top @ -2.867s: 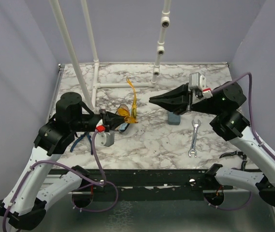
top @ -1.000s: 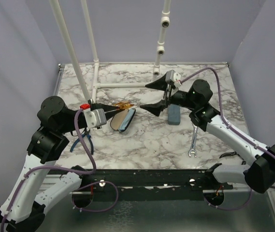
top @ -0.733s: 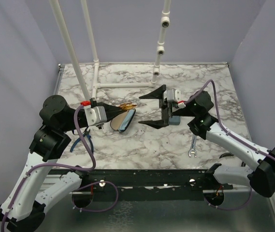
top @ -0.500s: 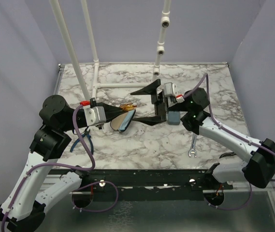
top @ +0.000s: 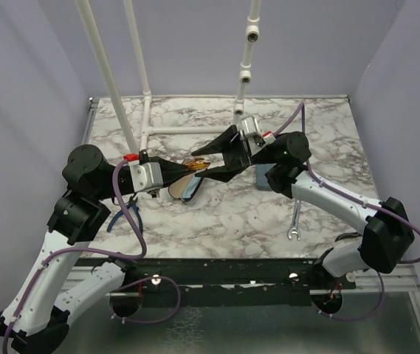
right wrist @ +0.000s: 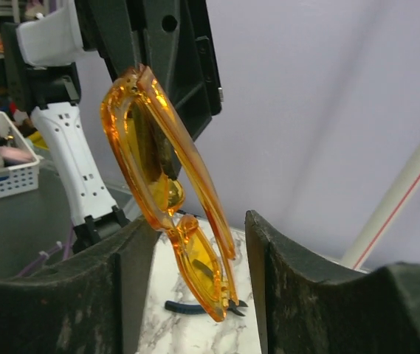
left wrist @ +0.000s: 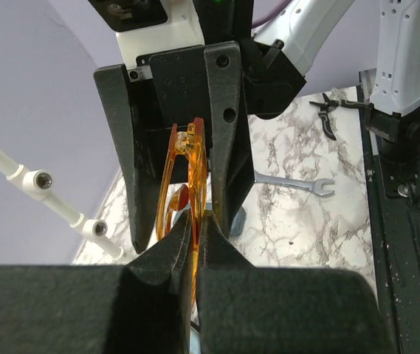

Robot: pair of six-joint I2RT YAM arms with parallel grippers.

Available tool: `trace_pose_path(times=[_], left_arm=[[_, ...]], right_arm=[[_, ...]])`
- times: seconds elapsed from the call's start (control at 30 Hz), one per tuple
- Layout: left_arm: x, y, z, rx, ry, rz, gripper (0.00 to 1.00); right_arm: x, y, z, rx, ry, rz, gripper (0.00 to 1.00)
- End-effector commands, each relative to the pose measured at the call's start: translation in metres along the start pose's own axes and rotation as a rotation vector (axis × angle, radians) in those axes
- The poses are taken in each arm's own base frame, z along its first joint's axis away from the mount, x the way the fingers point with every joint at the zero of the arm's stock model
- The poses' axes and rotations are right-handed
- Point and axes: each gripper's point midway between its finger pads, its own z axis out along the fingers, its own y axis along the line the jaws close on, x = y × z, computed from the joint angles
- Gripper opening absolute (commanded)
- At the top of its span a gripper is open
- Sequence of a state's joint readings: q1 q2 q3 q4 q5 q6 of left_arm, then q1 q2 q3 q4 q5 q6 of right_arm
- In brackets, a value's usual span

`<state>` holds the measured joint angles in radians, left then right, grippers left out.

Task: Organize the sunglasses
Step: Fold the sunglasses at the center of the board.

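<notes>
The yellow-orange sunglasses point(right wrist: 143, 140) are held in the air above the surface point(top: 328, 133), one end pinched between the closed left fingers point(left wrist: 162, 251) and the other set between the right fingers point(right wrist: 84, 295), which are parted on either side of the frame and do not appear to be clamped on it. A handover seems to be in hand, so the task is judged to be at an early stage: this pair is not yet put away, nothing is seen stowed in the blue-grey case point(top: 263, 180) behind the right fingers, and the dark wire-framed pair cannot be made out
</notes>
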<state>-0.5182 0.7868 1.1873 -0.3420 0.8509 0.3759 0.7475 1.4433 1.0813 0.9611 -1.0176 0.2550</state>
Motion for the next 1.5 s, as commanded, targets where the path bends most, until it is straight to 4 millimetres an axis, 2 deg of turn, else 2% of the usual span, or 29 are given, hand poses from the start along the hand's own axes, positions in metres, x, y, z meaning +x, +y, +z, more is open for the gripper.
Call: trace_pose_path(times=[0.0, 0.43, 0.63, 0.73, 1.03, 1.2, 1.3, 1.47], left_arm=[[-0.006, -0.002, 0.001, 0.012, -0.028, -0.012, 0.0], [-0.003, -0.001, 0.002, 0.001, -0.03, -0.032, 0.0], [0.001, 0.0, 0.002, -0.007, -0.023, -0.035, 0.0], [0.002, 0.002, 0.001, -0.024, -0.018, -0.028, 0.11], [-0.002, 0.008, -0.002, -0.055, -0.019, 0.015, 0.21], [-0.003, 0.011, -0.004, -0.082, -0.014, 0.026, 0.37], [-0.004, 0.015, -0.007, -0.113, -0.006, 0.043, 0.42], [0.006, 0.02, -0.012, -0.17, 0.031, 0.016, 0.56]], right_arm=[[-0.008, 0.011, 0.005, -0.07, -0.018, -0.007, 0.5], [0.002, 0.016, 0.0, -0.073, 0.012, 0.003, 0.29], [0.005, 0.019, -0.002, -0.069, 0.026, 0.01, 0.24], [0.008, 0.018, -0.005, -0.053, 0.042, 0.009, 0.23], [0.015, 0.014, -0.011, 0.02, 0.076, 0.015, 0.22], [0.017, 0.007, -0.016, 0.078, 0.103, 0.003, 0.22], [0.021, 0.001, -0.02, 0.122, 0.133, -0.001, 0.22], [0.027, -0.008, -0.029, 0.192, 0.165, 0.012, 0.21]])
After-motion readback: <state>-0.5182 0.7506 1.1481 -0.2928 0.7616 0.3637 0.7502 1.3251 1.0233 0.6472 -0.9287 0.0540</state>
